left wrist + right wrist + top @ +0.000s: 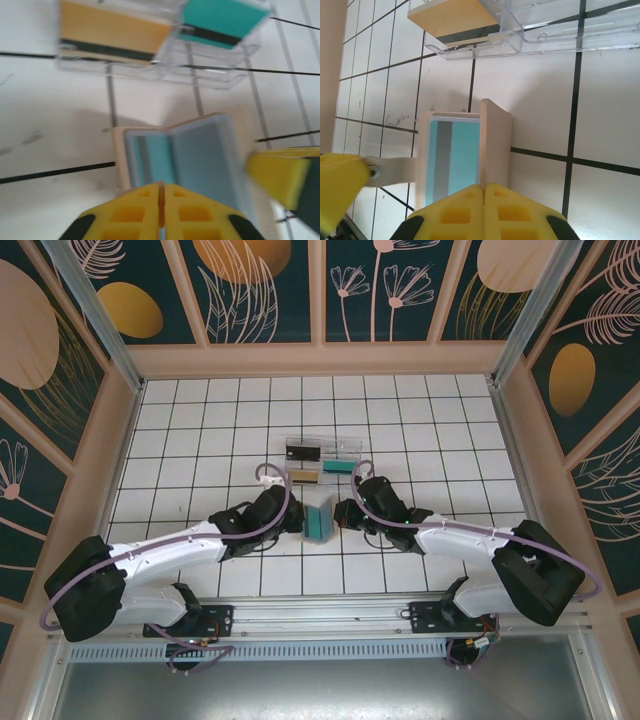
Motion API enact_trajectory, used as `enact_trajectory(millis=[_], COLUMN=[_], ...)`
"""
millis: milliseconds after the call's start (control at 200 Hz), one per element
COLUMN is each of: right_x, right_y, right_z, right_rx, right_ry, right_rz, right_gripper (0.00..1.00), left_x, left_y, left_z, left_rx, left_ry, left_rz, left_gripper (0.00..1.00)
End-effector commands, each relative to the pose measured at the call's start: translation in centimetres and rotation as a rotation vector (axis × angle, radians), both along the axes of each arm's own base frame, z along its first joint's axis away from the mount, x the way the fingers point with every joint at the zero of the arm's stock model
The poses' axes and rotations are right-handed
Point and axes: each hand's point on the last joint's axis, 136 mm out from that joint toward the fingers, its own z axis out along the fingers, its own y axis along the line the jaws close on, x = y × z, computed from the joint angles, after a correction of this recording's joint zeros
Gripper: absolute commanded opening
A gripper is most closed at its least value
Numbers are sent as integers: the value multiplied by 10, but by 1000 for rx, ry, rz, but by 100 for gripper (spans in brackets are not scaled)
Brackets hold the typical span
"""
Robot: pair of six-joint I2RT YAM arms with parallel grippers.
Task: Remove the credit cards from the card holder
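Observation:
The card holder point(318, 517) stands half open on the tiles between my two grippers, tan outside and blue-grey inside point(200, 150). One teal credit card point(452, 155) with a grey stripe lies in its flat half. My right gripper point(484, 186) is shut on the edge of the raised tan flap point(497, 145), holding it upright. My left gripper point(161, 186) is slightly open beside a thin tan strap point(395, 170) that runs out from the holder's other side. In the top view the left gripper point(299, 519) and right gripper point(340, 515) flank the holder closely.
A clear plastic compartment tray point(322, 460) sits just behind the holder. It holds an orange card with a dark stripe point(115, 27), a teal card point(222, 20) and further cards. White tiled floor spreads around, with cage walls at the sides and back.

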Motion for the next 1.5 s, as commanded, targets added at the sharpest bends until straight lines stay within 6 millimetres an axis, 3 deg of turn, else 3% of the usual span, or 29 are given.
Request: enact_trajectory(millis=[0, 65, 120, 355, 485, 756, 921, 1111, 1316, 1496], right_x=[4, 4, 4, 6, 7, 6, 5, 5, 4, 0], right_y=[10, 14, 18, 31, 32, 6, -5, -17, -40, -41], right_z=[17, 19, 20, 14, 14, -6, -15, -28, -52, -66], right_rx=[26, 34, 37, 16, 14, -60, -63, -102, -164, -178], right_ry=[-33, -30, -27, -6, -3, 5, 12, 20, 41, 64], right_rz=[28, 35, 43, 57, 50, 1, -16, -32, -64, -50], right_gripper=[0, 0, 0, 0, 0, 0, 0, 0, 0, 4], left_x=[-2, -3, -4, -1, -2, -6, -3, -4, -5, -5], left_y=[27, 33, 38, 36, 25, -7, -11, -2, 3, 1], left_z=[-14, -15, -13, 3, 3, -4, -13, -36, -42, -43], left_rx=[44, 51, 55, 25, -14, -113, -83, 0, 17, 17], left_ry=[20, 14, 5, -34, -27, 22, 39, 78, 83, 84], left_rz=[77, 88, 97, 81, 47, -53, -60, -37, -25, -35], left_gripper=[37, 46, 61, 62, 59, 34, 24, 23, 28, 29])
